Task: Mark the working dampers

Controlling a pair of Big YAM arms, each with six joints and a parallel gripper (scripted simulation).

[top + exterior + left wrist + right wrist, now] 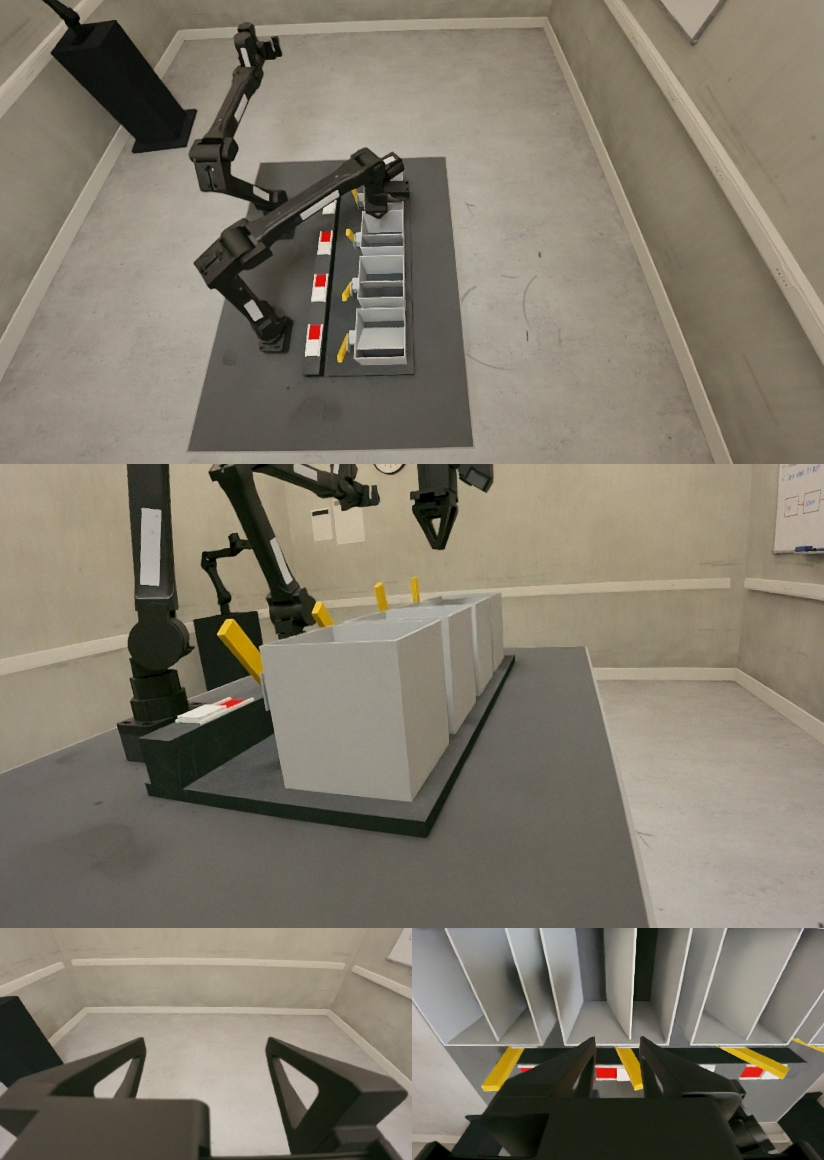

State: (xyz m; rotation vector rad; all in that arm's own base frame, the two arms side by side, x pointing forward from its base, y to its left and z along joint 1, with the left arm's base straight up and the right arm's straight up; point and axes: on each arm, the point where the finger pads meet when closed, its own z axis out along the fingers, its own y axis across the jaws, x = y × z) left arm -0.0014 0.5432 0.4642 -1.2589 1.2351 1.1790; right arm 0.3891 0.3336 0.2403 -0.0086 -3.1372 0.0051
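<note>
Nearest in the exterior view is the first damper [380,311] [345,717], an upright, open-topped grey box holding a pale blade plate. Its yellow handle [342,348] [239,651] leans outward, its long axis slanting up toward the near end of the row. In front of it the first slider [313,344] [201,713] shows red beside its white cover.

Next stands the second damper [381,303] [460,665] [697,993], a blade dividing its inside; its handle [346,291] [322,614] [754,1060] also slants nearward. The second slider [318,293] [753,1072] shows red.

The third damper [382,251] [562,973] has a blade [619,978] standing inside between its walls. Its handle [350,235] [381,596] [630,1068] points up, close to upright, and its slider [323,247] [607,1073] shows red. Above this stretch of the row hangs my right gripper [377,213] [439,546] [617,1043], pointing down, fingers partly parted with nothing between them.

Farthest is the fourth damper [467,978], partly hidden from above, with a blade inside and a nearly upright handle [355,195] [415,589] [503,1069]. Red shows on its slider [526,1069] too. Beyond the table, my left gripper [276,47] [375,495] [205,1043] is spread wide, holding nothing.
</note>
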